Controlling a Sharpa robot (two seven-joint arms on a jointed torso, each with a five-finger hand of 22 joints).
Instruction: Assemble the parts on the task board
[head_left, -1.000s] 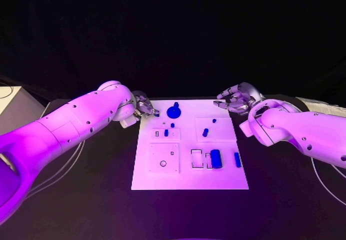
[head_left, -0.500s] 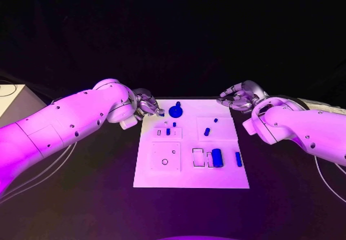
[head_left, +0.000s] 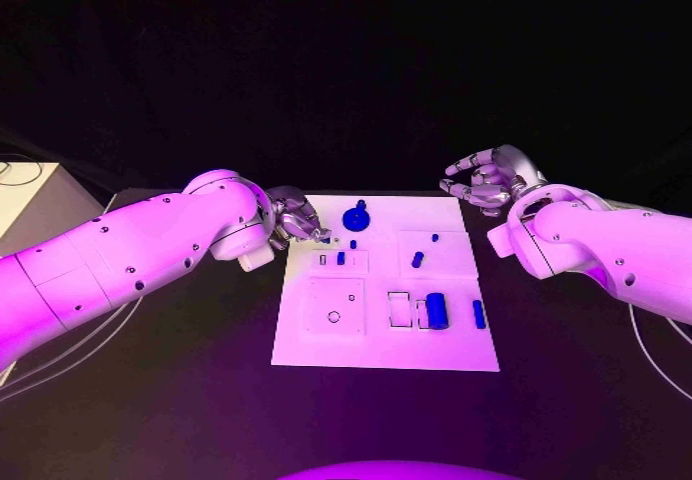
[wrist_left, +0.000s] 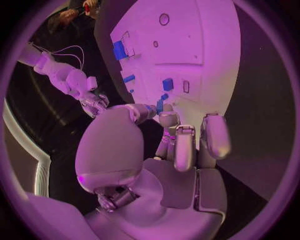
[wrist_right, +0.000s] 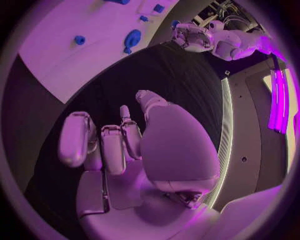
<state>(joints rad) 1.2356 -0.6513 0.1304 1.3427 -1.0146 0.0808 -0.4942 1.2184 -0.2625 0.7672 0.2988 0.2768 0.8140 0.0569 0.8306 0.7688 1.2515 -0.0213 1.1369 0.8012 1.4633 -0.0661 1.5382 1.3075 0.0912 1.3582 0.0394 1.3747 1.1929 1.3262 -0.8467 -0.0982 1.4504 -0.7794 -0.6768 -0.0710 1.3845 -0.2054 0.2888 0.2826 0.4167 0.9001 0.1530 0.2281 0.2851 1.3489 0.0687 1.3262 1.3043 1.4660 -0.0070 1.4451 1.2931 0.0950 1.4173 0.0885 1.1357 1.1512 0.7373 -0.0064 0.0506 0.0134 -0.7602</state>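
My left hand (head_left: 296, 218) sits at the task board's (head_left: 382, 345) far left corner, and my own forearm hides little of it from above. Its fingers (wrist_left: 185, 146) are curled in, their tips at the board's edge near a small blue part (wrist_left: 167, 84); whether anything is pinched there I cannot tell. My right hand (head_left: 490, 178) hovers beyond the board's far right corner, over the black bench (head_left: 173, 400), fingers (wrist_right: 76, 137) loosely bent and apart, grasping nothing.

Against a second ago, my left hand has edged a little away from the board's corner, and my right hand has lifted and loosened. The parts lie as they did.

On the board, a round blue part (head_left: 356, 217) rests near the far edge. A small blue peg (head_left: 340, 257) stands in the framed recess in front of it, another (head_left: 417, 259) in the square to the right. A thick blue block (head_left: 436, 311) stands beside an open rectangular slot, with a slim blue bar (head_left: 477, 314) just right of it.
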